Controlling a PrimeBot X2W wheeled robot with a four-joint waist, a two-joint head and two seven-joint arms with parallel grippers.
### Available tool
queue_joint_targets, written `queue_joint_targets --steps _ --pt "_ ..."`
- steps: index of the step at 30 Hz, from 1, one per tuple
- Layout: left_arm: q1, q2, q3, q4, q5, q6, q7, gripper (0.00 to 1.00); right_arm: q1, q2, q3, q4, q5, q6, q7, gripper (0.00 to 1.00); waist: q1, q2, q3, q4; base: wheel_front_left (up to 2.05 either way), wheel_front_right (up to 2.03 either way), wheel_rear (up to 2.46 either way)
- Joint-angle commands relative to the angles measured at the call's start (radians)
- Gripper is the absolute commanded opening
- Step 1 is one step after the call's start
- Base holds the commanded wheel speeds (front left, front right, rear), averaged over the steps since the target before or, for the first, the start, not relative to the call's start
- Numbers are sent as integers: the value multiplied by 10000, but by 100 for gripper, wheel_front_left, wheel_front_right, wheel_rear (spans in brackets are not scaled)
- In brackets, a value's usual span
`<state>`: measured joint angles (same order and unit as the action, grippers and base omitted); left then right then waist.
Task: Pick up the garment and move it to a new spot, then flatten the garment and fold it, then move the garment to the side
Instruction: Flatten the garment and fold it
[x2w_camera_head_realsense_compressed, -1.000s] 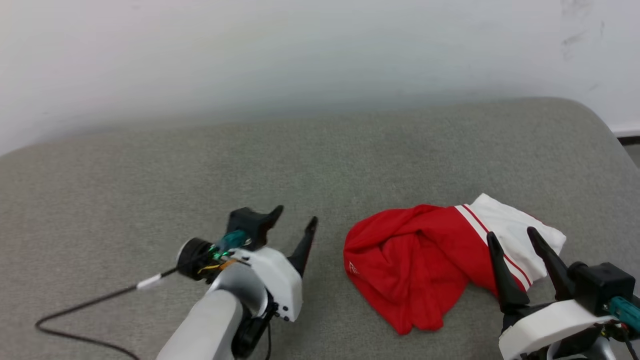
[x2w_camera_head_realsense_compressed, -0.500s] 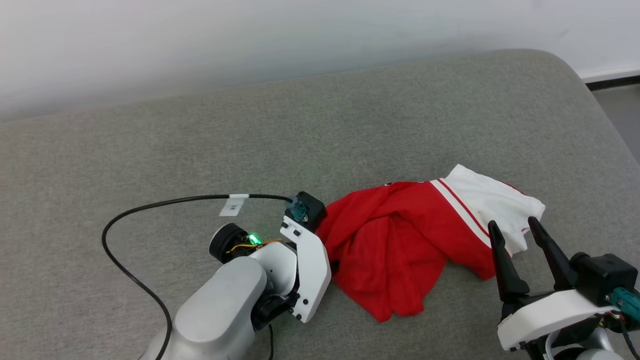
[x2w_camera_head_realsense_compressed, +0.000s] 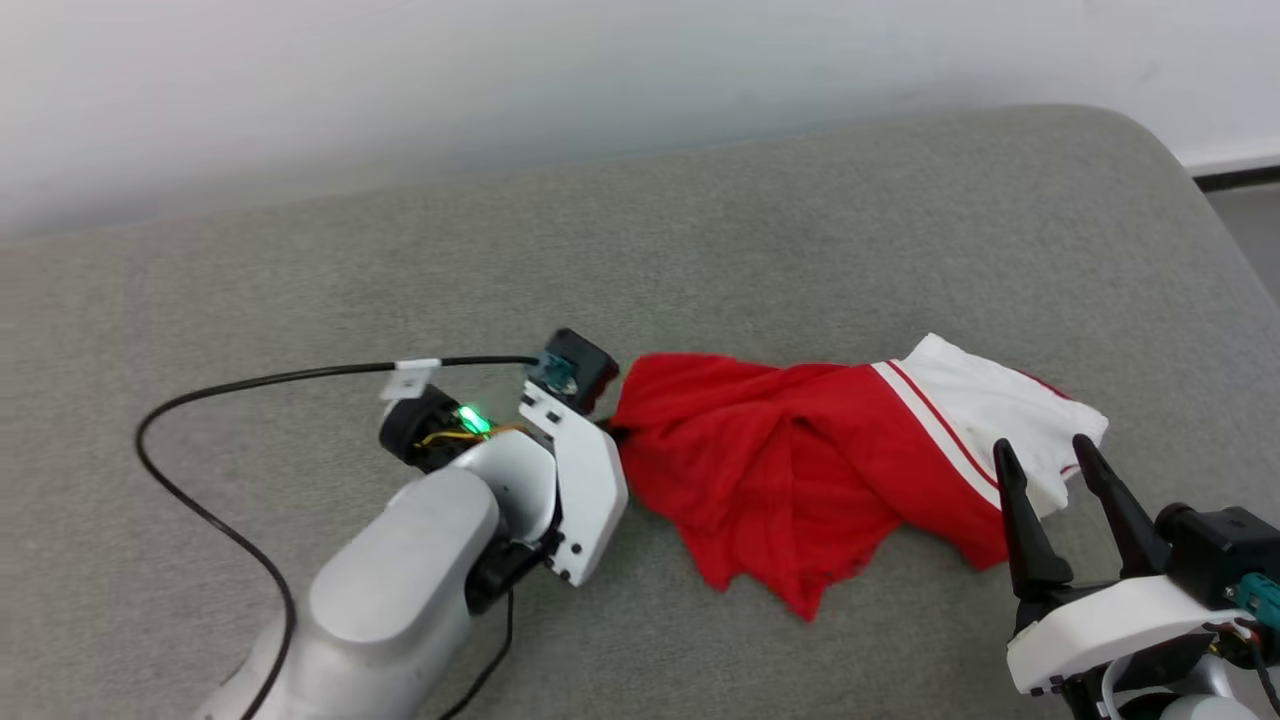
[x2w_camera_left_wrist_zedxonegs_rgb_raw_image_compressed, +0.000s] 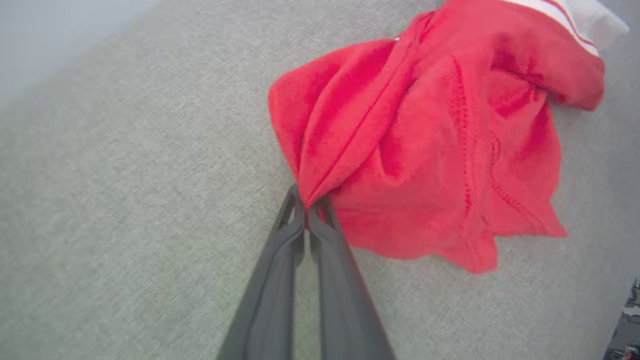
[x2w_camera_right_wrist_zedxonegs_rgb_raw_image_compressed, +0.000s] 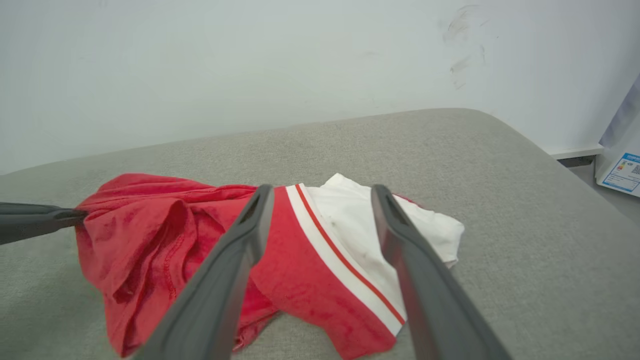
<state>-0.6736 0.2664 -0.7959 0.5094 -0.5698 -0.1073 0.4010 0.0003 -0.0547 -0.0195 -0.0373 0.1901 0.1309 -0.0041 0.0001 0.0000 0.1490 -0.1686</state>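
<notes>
Left wrist view: our left gripper clamps the red jersey; head view: our right gripper hangs spread beside its white sleeve.

Crumpled red garment on a grey cushion

The garment lies bunched in soft folds right of centre, nearer the cushion's near edge than its far one. Its body is thin red fabric, creased and doubled over itself, with a line of hem stitching visible in the left wrist view. At the right end a white short sleeve spreads flat, bordered by red-and-white striped trim. The left end is drawn into a narrow point, pinched between the closed fingers of the left gripper. A ragged red corner points toward the near side.
</notes>
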Motion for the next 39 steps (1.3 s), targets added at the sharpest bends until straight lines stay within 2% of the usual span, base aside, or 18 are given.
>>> queue_joint_targets --steps 1,4,9,13,16,21,25,26,27,28,32,39 --pt "-113 121 122 -113 90 115 -274 0 3 38 -23 -49 -74 -3 3 100 -1 0 -232 274 0 0 0" --pt "6 465 441 -486 172 386 -956 0 120 38 -133 -78 -128 -3 79 100 -1 0 -516 639 0 0 0" --pt "913 1341 1155 -1491 -15 1160 -1582 0 273 34 -241 -207 -217 -3 227 100 -1 0 -895 1194 0 0 0" --pt "2525 2117 1781 -2506 -492 2064 -1656 0 519 39 -318 -291 -233 -3 338 100 -1 0 -1180 1589 0 0 0" --pt "4205 2417 2139 -3249 -1133 2754 -1590 0 678 43 -358 -379 -253 -3 396 100 -1 0 -1339 1814 0 0 0" --pt "6736 2383 2405 -4116 -2072 3540 -1681 0 871 44 -408 -607 -284 -3 556 100 -1 0 -1529 2022 0 0 0" --pt "7823 2233 2211 -4470 -2493 3710 -1533 0 946 46 -427 -797 -331 -3 688 100 -1 0 -1596 2120 0 0 0" --pt "7959 2177 2173 -4532 -2574 3724 -1497 8 982 46 -423 -829 -358 -3 731 100 -1 0 -1616 2142 0 0 0" --pt "8034 2139 2171 -4594 -2570 3752 -1557 80 1010 47 -420 -867 -367 -3 741 100 -1 0 -1637 2161 0 0 0" --pt "8039 2121 2215 -4668 -2511 3821 -1681 100 1027 47 -414 -908 -370 -3 789 100 -1 0 -1660 2174 0 0 0" --pt "7754 2103 2515 -4974 -2200 4073 -2326 100 1118 49 -409 -1024 -423 -3 875 100 -1 0 -1796 2192 0 0 0" --pt "6597 2053 2973 -5440 -1377 4061 -3710 100 1091 50 -389 -1145 -485 -3 1010 100 -1 0 -1855 2011 0 0 0"
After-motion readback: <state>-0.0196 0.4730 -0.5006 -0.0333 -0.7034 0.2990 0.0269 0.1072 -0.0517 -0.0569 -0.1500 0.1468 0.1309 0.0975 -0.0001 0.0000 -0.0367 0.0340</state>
